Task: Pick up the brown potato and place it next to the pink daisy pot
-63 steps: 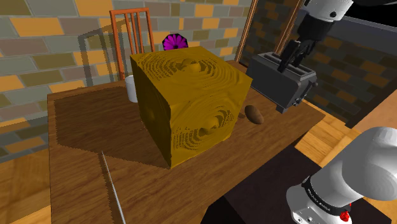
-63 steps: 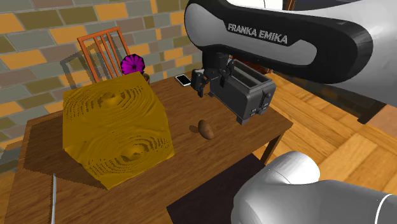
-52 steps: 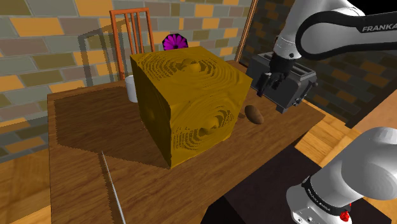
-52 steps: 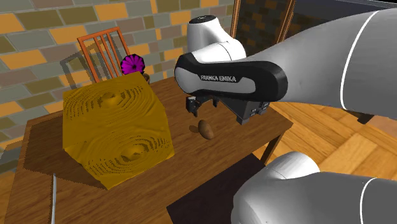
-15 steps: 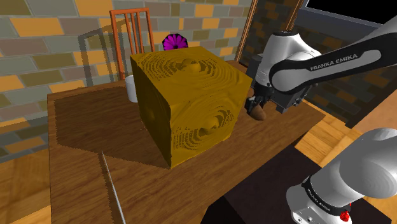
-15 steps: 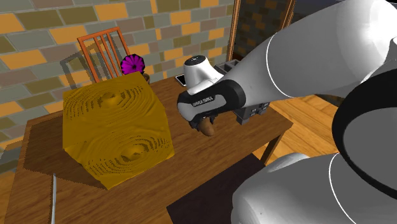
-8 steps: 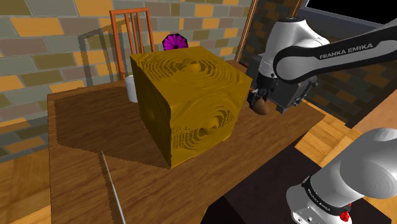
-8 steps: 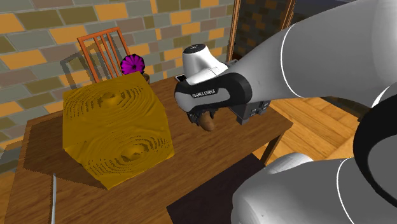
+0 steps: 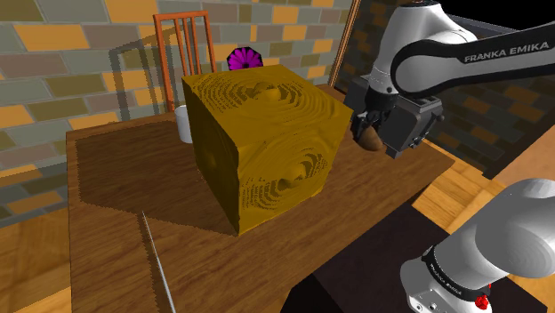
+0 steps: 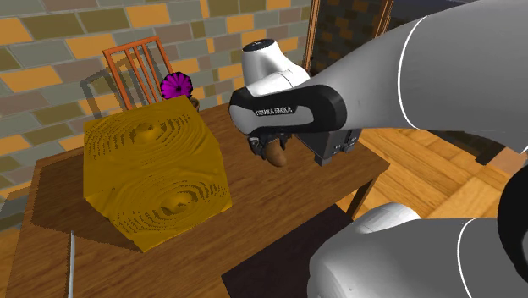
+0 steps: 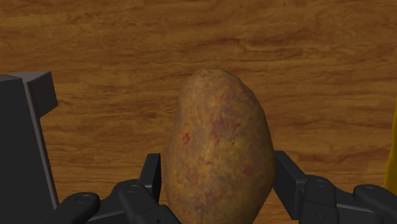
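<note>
Aloft: potato (image 11: 219, 153); arm (image 9: 445, 67) lbl "FRANKA EMIKA"

On the shoulder view, all I get of the daisy pot (image 9: 244, 59) is its magenta bloom above the yellow block (image 9: 262, 142). The pot itself sits hidden behind the block, as does part of the white cup (image 9: 183, 123). On the wrist view, the potato (image 11: 219, 149) runs off the picture's edge between the fingers (image 11: 151, 175). On the second exterior view, the arm (image 10: 288, 108) covers most of the toaster (image 10: 336, 152).
</note>
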You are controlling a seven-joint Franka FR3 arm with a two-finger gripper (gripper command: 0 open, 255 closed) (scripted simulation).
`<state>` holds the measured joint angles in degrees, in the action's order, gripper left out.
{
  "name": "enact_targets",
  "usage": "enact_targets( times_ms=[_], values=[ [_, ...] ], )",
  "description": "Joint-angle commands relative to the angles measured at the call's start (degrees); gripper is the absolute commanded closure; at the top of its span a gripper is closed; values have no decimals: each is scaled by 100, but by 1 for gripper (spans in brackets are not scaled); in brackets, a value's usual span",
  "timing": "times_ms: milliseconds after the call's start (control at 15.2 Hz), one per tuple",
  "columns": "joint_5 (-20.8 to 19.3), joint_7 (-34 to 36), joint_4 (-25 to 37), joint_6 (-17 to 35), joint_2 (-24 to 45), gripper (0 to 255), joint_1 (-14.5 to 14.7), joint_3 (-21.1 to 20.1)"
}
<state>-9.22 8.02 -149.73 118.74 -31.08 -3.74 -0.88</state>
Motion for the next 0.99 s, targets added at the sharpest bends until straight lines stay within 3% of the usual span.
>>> enact_targets(
  times_ms=[0,924],
  values=[
    [15,-33,139,-187,-47,255,4,3],
    [93,-194,1059,-1325,-275,255,24,-9]
  ],
)
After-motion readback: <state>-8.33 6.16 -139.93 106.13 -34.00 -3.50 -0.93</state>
